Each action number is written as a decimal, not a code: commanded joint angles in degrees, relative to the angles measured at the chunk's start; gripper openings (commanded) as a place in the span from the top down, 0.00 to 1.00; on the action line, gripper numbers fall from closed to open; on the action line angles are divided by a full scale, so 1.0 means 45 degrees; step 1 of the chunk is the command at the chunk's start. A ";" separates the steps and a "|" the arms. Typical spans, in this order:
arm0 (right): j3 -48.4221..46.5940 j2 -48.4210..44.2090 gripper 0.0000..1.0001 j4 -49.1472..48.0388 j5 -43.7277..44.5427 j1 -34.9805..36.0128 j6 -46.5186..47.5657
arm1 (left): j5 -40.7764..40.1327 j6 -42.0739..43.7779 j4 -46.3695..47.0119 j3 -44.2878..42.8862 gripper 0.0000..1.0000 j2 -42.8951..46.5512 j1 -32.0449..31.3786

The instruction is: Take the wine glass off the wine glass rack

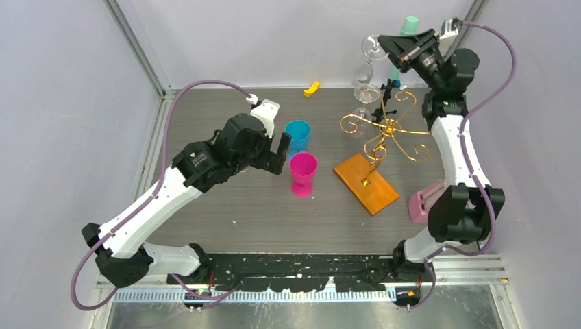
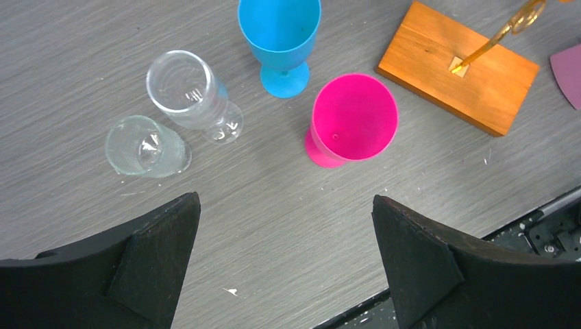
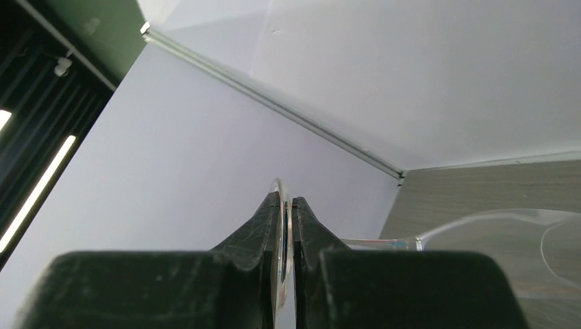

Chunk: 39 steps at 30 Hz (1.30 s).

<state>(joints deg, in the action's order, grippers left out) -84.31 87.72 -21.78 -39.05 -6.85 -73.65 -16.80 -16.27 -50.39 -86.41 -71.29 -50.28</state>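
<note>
At the left, the left gripper (image 2: 284,203) hangs over the surface (image 2: 288,260) with its fingers spread wide and empty; two clear glasses (image 2: 171,116) lie near its 11 o'clock, with a blue goblet (image 2: 279,34) and a pink goblet (image 2: 353,120) to the right. Further right stands the wine glass rack (image 1: 390,129) in its wooden base (image 1: 366,184). Up at the rack's 12 o'clock, the right gripper (image 3: 286,203) is raised, its fingers pinched shut on the thin foot of the wine glass (image 3: 493,229) — stem and bowl hang downward. Whether the bowl is clear of the gold curls I cannot tell. The lift-away looks underway; best done slowly and straight up, with a firm pinch, since a glass held by its foot could pivot — no swinging toward the wire
</note>
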 commanded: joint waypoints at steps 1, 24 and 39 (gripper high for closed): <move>-0.1796 0.0402 1.00 -0.2911 -0.0501 0.0942 -0.1130 | -0.1341 -0.0307 0.0947 0.0057 0.00 0.0897 0.0057; -0.0797 0.0052 1.00 -0.0316 0.1639 0.8975 -0.4360 | -0.0130 0.2356 0.4755 0.2913 0.00 0.5321 0.0100; 0.0829 -0.0765 1.00 -0.1665 0.2006 1.1124 -0.5824 | -0.0615 0.2542 0.6825 0.3947 0.32 0.5739 0.0100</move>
<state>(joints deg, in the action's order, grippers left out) -81.10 89.23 -23.49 -31.11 41.41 -97.69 -17.52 -5.30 -25.54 -68.69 -45.32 -50.11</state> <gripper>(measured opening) 0.136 0.726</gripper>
